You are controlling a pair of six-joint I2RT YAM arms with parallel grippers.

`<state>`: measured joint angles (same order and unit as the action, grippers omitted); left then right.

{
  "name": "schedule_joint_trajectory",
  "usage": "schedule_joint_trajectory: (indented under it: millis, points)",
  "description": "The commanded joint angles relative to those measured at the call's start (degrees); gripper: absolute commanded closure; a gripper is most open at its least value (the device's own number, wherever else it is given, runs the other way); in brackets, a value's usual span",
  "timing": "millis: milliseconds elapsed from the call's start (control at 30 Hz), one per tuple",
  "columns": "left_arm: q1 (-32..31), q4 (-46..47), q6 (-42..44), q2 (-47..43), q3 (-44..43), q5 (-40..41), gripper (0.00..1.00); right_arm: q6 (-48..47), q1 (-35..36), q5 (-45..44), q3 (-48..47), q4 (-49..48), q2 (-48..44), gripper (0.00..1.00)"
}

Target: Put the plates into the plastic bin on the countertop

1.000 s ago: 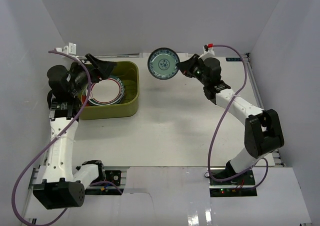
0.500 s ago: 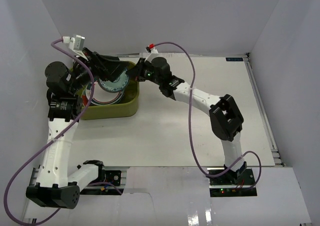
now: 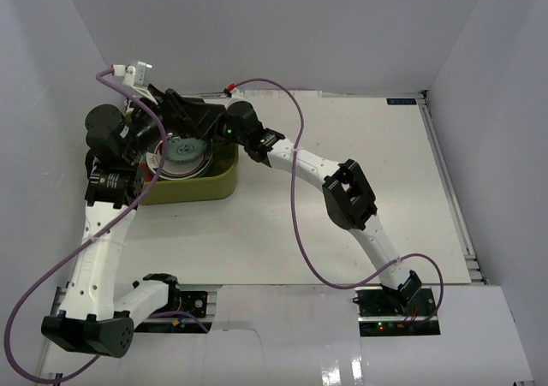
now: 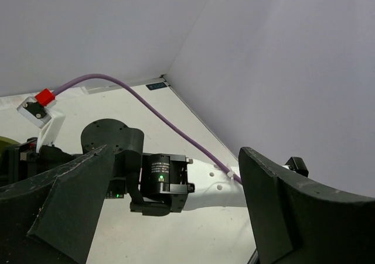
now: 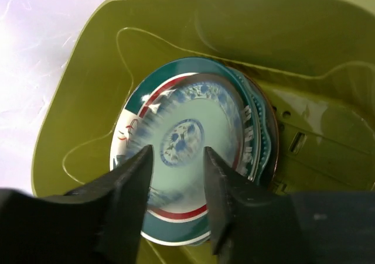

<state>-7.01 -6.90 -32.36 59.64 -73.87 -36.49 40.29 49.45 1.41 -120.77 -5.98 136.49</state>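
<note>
Release step: small teal round plate [image 5: 188,140] lies on the stack [image 5: 173,231] in the olive-green plastic bin [image 5: 176,19], table's [image 3: 274,232] 10 o'clock; right jaws parted over it, left jaws wide, empty; next, lift clear.

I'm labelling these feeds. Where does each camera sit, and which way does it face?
Top external: above and behind the bases, looking down on the countertop; both arms show, reaching to the plastic bin.
Left wrist: on the left arm, facing the far right corner; its own fingers frame the right arm.
Right wrist: looks down into the bin at the stacked plates, between its own fingers.
Shared: top and right wrist show bin and plates.
</note>
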Motion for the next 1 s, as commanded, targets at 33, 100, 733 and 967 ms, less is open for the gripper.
schedule_joint_trajectory:
  millis: [33, 100, 733, 967]
  points:
    - [-0.29, -1.53, 0.98, -3.56, 0.48, 3.61, 0.02, -1.0, 0.38, -1.15, -2.55, 0.26, -1.83, 0.48]
    - [-0.29, -2.68, 1.42, -4.52, -0.05, 5.46, 0.02, -1.44, 0.38, -0.97, -1.75, 0.26, -4.03, 0.46]
    - [-0.29, -17.44, 2.39, -17.18, 1.7, 11.27, 0.02, -21.39, 0.38, -12.38, 55.46, 10.52, -74.29, 0.1]
    - [-0.29, -19.21, 3.88, -21.22, 5.92, 11.44, 0.02, -23.59, 0.38, -30.74, 61.96, 24.25, -96.91, 0.1]
